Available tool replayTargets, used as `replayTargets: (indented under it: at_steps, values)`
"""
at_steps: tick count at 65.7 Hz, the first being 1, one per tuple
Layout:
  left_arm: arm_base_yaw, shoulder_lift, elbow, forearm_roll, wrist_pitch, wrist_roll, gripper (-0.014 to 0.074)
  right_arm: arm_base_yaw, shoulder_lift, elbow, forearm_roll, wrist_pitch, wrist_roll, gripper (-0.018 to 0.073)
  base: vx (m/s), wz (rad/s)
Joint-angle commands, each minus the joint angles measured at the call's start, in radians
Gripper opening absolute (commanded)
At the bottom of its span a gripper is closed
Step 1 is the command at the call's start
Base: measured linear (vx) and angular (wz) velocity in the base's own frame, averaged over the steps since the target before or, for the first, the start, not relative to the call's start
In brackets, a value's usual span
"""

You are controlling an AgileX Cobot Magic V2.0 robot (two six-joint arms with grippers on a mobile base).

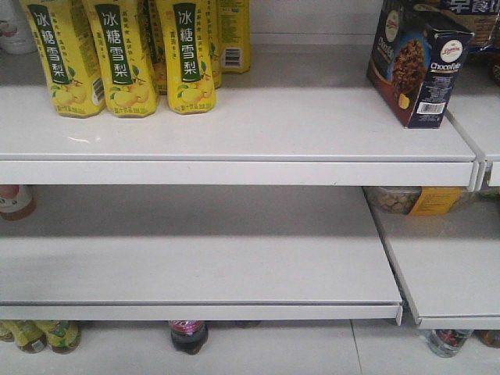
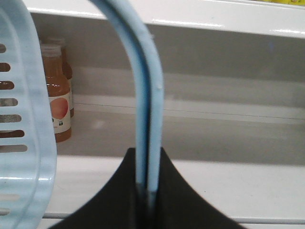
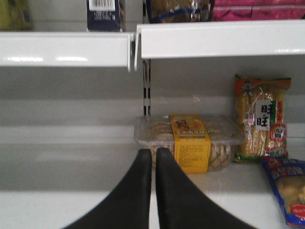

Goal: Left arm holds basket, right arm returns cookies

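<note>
Up there — cookies above right hand

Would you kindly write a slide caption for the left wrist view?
Left tool shut on the light blue basket's handles, with juice bottles on the shelf behind.

The yellow bottles on the top shelf carry 冰糖雪梨 in white down a dark green band. At that shelf's right end, the cookies box reads "Choco..." in white under a round logo, its lettering too small to read, with a barcode low on the side. Below that shelf, the snack bag shows 旺旺. The yellow sleeve on the clear tub can't be read.
</note>
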Motion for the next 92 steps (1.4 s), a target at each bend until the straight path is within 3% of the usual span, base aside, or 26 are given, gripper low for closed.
replayTargets:
  at_steps: [1,92]
  values:
    - [0.002,-0.017,-0.030,0.011,-0.100,0.021,-0.0006,-0.001,-0.041,0.019,-0.026,-0.064,0.034,-0.0011,0.00,0.00]
    - [0.002,-0.017,-0.030,0.011,-0.099,0.021,-0.0006,-0.001,-0.037,0.019,-0.028,-0.059,0.034,-0.0011,0.00,0.00]
